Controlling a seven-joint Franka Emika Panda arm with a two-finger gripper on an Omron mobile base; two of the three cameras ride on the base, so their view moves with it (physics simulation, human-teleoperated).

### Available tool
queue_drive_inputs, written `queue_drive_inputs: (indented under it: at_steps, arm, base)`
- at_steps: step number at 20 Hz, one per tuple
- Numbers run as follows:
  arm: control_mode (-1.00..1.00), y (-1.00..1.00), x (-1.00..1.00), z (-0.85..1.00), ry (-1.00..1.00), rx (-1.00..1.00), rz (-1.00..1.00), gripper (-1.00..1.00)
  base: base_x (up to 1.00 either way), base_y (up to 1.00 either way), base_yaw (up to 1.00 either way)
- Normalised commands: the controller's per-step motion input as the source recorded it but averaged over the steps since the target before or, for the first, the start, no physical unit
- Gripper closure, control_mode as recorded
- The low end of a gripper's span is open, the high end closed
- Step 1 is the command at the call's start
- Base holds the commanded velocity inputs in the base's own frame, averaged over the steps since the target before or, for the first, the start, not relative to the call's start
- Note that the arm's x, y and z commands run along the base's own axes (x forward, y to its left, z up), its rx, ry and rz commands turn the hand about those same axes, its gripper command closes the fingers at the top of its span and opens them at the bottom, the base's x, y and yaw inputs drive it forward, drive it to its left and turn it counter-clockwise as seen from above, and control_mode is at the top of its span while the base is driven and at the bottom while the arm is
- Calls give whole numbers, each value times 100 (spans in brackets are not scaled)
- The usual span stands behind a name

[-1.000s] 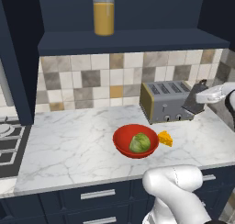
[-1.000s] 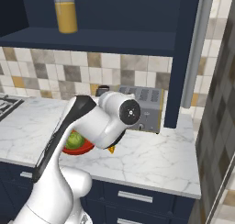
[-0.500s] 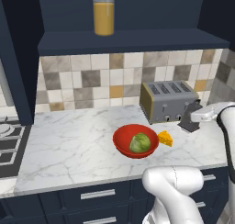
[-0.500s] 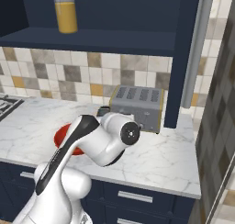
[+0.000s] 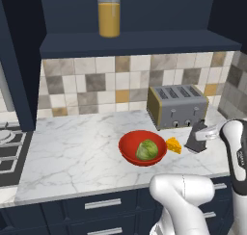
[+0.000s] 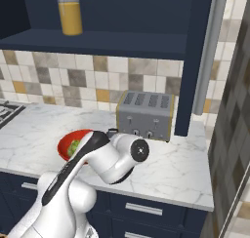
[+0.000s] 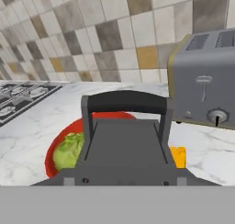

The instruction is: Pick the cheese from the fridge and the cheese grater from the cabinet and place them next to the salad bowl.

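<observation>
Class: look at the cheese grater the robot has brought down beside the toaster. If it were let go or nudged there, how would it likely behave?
The cheese grater looks rigid metal, so probably stiff. It tapers toward its handle, so its wider base should stand fairly steadily on the counter, though a push near the top might tip it. It seems light for its size.

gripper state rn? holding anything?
Gripper: shut on the small grey metal cheese grater with the dark handle, held low over the white marble counter, right of the orange cheese wedge.
</observation>
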Motion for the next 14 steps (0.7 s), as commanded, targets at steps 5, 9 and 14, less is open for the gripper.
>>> queue_drive_inputs:
  at_steps: [5, 9, 14]
  arm:
    - [-100, -10, 11, -40, 0, 1, 3, 100]
    - [-100, -4, 19, -37, 0, 0, 1, 100]
    - [-100, -6, 20, -34, 0, 1, 2, 100]
  base:
    - [0, 0, 0]
    - [0, 0, 0]
    - [0, 0, 0]
